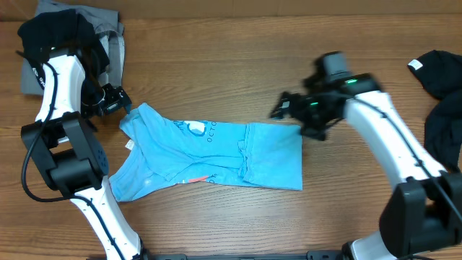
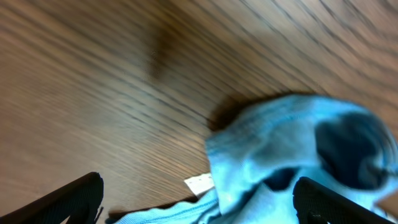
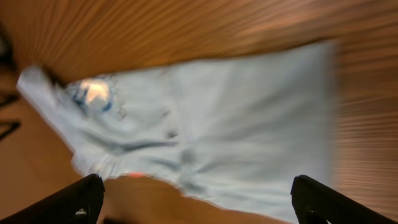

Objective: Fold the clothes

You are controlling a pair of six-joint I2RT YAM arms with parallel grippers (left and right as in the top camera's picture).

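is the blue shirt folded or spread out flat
Partly folded: the blue shirt lies in overlapping, creased layers rather than one flat sheet.

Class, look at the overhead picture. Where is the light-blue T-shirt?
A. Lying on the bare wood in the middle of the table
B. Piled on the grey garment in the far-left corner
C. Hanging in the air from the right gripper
A: the light-blue T-shirt lies on the wooden table, apart from the black and grey garments, and the right gripper is open and holds nothing.
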